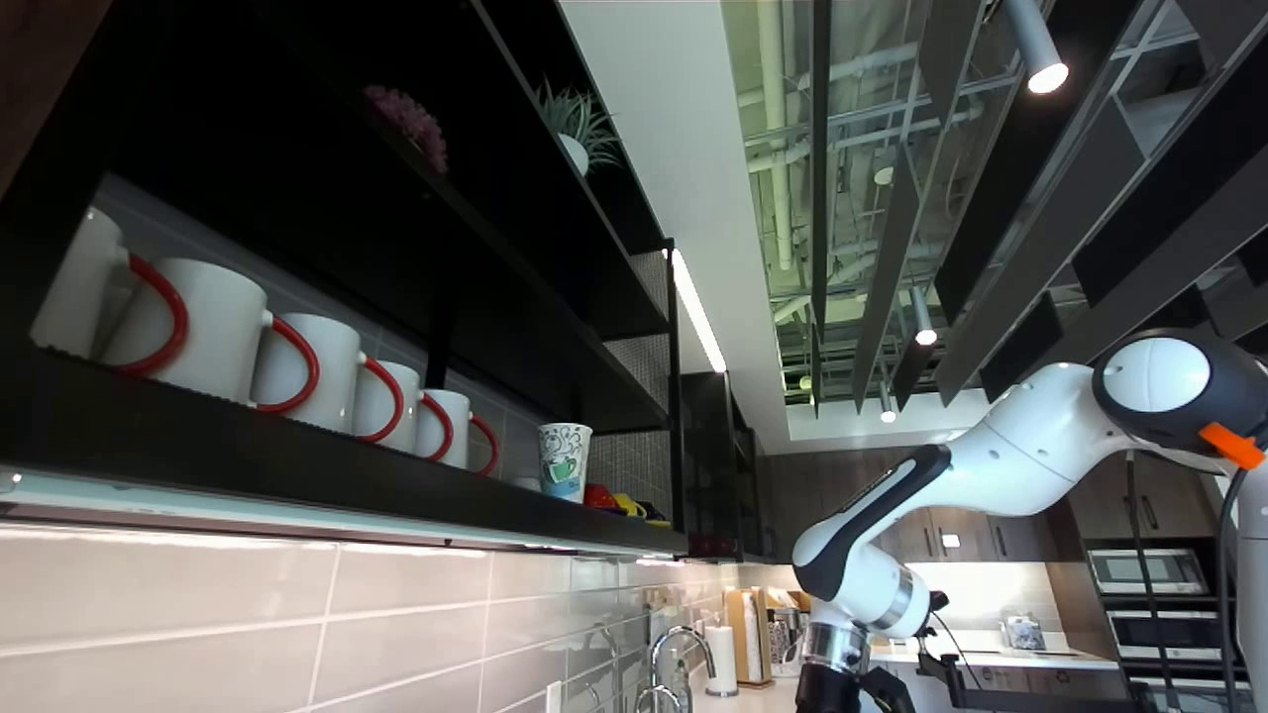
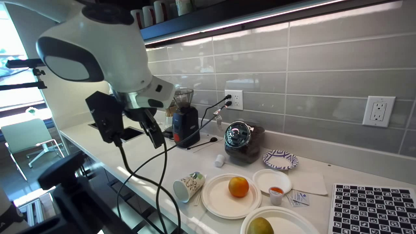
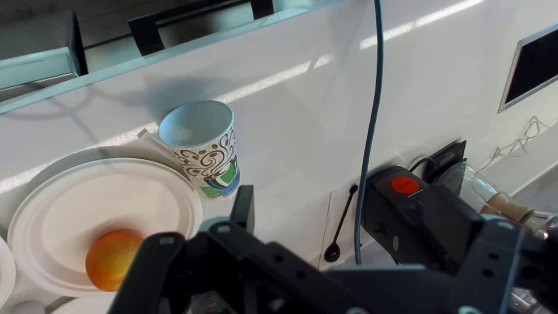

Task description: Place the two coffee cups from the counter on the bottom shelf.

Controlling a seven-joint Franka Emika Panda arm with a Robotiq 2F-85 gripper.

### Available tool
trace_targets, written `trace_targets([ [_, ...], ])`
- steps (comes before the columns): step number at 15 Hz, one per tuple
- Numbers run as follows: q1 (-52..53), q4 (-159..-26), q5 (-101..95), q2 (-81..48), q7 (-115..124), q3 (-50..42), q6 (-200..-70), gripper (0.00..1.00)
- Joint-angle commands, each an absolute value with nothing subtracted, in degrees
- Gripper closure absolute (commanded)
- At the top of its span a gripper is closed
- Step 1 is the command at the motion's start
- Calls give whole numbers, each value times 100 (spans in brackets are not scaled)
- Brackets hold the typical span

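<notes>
1. In an exterior view I see red-handled mugs (image 1: 335, 368).
2. Right of them, one coffee cup (image 1: 564, 463) stands on the bottom shelf (image 1: 347, 469).
3. Wrist view: another coffee cup (image 3: 208, 159) lies on the bench (image 3: 287, 174).
4. Right of it, my fingers (image 3: 243, 209) gape wide.

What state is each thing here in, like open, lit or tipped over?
Robot's tool, open, holding nothing
Shelf paper cup, upright
Counter paper cup, lying on its side
Under-shelf light strip, lit
Ceiling spotlights, lit
Nearer wall outlet, nothing plugged in
Farther wall outlet, two cords plugged in
Jar, lid on
</notes>
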State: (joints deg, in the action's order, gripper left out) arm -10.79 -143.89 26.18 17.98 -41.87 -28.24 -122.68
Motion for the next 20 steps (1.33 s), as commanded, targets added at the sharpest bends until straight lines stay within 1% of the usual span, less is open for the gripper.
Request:
trace_targets([
  [1, -1191, -14378, 2695, 1733, -4222, -2712, -12269, 0],
  [4, -1188, -14375, 2721, 1715, -4232, -2715, -12284, 0],
  [8, -1024, -14191, 4181, 652, -4881, -3100, -11940, 0],
  [13, -1432, -13947, 5422, -659, -5797, -2667, -11886, 0],
  [20, -1957, -13262, 6119, -1916, -5929, -1986, -12075, 0],
])
